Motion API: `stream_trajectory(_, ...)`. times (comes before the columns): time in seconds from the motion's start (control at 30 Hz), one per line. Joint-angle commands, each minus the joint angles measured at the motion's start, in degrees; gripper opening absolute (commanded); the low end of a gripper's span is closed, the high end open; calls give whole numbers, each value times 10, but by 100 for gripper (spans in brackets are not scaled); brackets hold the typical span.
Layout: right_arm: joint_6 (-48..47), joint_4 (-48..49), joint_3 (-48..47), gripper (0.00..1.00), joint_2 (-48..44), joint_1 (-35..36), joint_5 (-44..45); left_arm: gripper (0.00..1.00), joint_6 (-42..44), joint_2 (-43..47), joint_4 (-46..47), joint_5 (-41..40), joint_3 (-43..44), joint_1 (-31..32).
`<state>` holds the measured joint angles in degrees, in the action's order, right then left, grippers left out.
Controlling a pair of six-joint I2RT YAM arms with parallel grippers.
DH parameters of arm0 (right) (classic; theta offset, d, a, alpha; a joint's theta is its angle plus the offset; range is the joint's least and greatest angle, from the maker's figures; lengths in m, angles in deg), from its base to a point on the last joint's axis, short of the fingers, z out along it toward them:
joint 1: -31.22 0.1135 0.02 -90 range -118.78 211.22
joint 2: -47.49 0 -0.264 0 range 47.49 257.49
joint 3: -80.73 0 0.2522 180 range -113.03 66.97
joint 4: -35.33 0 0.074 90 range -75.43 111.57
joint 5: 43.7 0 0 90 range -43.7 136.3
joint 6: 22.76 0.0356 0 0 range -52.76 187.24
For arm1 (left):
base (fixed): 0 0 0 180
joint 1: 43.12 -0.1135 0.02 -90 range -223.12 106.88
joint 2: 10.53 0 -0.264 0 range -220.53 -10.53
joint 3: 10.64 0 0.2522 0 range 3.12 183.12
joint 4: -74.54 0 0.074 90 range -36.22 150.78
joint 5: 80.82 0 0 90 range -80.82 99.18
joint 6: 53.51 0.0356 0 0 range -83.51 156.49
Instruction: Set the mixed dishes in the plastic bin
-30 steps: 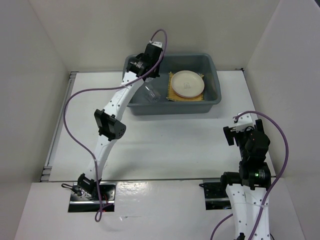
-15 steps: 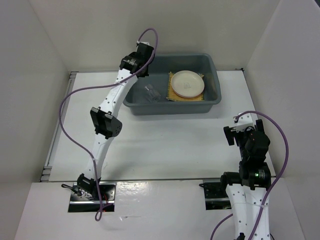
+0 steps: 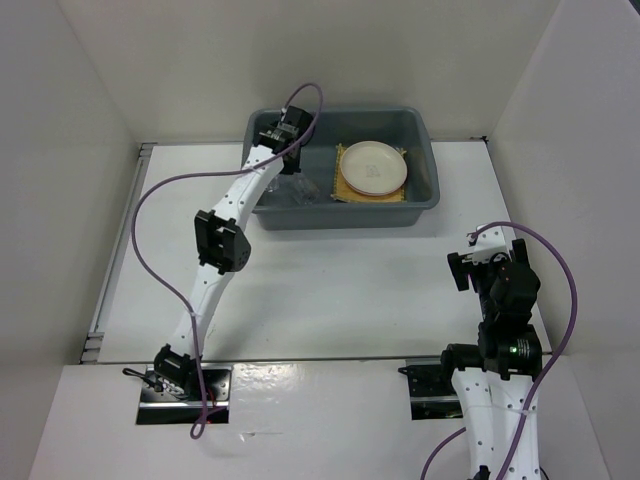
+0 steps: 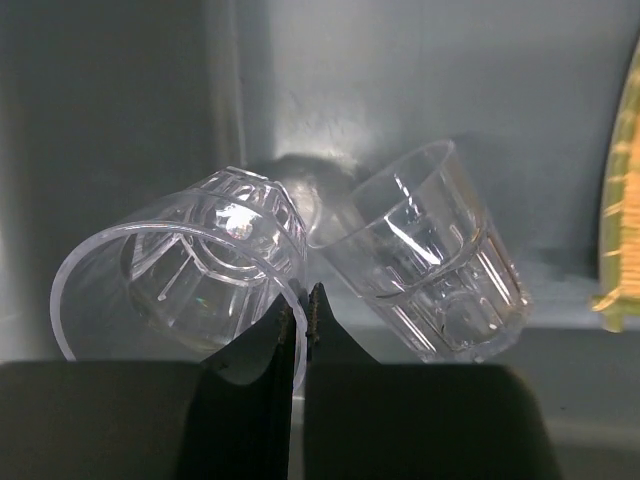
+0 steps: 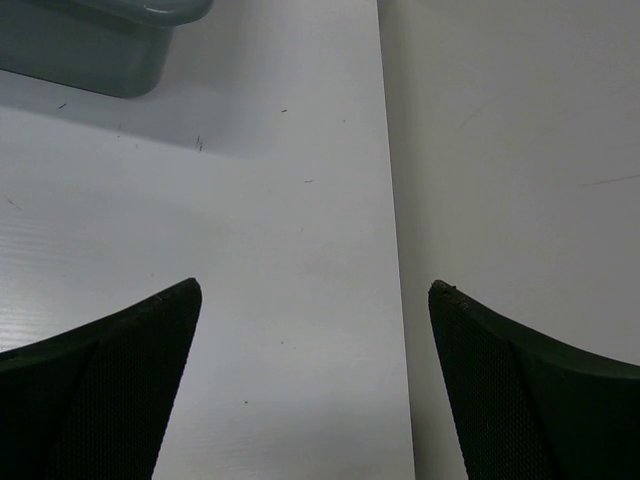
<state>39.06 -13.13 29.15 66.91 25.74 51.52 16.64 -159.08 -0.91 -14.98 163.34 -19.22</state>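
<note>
The grey plastic bin [image 3: 425, 195] stands at the back of the table. Inside it a cream plate [image 3: 374, 166] lies on a yellow woven mat [image 3: 372, 194]; the mat's edge [image 4: 622, 210] shows at the right of the left wrist view. My left gripper [image 4: 300, 302] reaches into the bin's left part, shut on the rim of a clear cup [image 4: 185, 270] that is mouth up. A second clear cup [image 4: 425, 265] lies on its side on the bin floor just right of it. My right gripper [image 5: 315, 300] hangs open over bare table, nothing between its fingers.
White walls close in the table on the left, back and right. The right gripper hangs close to the right wall [image 5: 520, 150], with a corner of the bin [image 5: 110, 40] far ahead to its left.
The left wrist swung left along the bin's back rim, then came back right and lower over the bin's left part. The right arm has not moved.
</note>
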Motion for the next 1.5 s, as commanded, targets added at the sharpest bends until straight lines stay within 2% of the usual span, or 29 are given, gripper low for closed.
stream_trajectory(0.0, 6, 28, 4, 99, -3, 6, 4, 0, -4, -7, -6, -2, 11, -3)
stream_trajectory(0.27, 6, 28, 4, 99, -3, 6, 4, 2, -4, -40, -17, -1, 16, -3)
stream_trajectory(0.37, 6, 28, 4, 99, -3, 6, 4, 9, -9, -53, -29, -1, 22, -3)
stream_trajectory(0.43, 6, 28, 4, 99, -3, 6, 4, 20, -9, -53, -29, -1, 22, -3)
stream_trajectory(0.47, 6, 28, 4, 99, -3, 6, 4, 20, -9, -53, -29, -1, 22, -3)
stream_trajectory(0.53, 6, 28, 4, 99, -3, 6, 4, 27, -9, -48, -29, -1, 22, -3)
stream_trajectory(0.57, 6, 28, 4, 99, -3, 6, 4, 34, -9, -42, -29, -1, 28, -3)
stream_trajectory(0.6, 6, 28, 4, 99, -3, 6, 4, 35, -9, -42, -29, -1, 28, -8)
stream_trajectory(0.67, 6, 28, 4, 99, -3, 6, 4, 45, -4, -37, -29, -1, 40, -8)
stream_trajectory(0.7, 6, 28, 4, 99, -3, 6, 4, 59, -4, -37, -29, 5, 40, -8)
stream_trajectory(0.73, 6, 28, 4, 99, -3, 6, 4, 66, -4, -30, -29, 12, 48, -8)
stream_trajectory(0.87, 6, 28, 4, 99, -3, 6, 4, 84, 10, -10, -16, 37, 68, -8)
stream_trajectory(1.07, 6, 28, 4, 99, 3, 6, 4, 90, 43, 3, 25, 109, 68, -8)
stream_trajectory(1.37, 6, 28, 4, 99, 13, 6, 9, 90, 96, -36, 65, 316, 86, -32)
stream_trajectory(1.47, 6, 28, 4, 99, 18, 6, 9, 90, 108, -68, 65, 343, 98, -37)
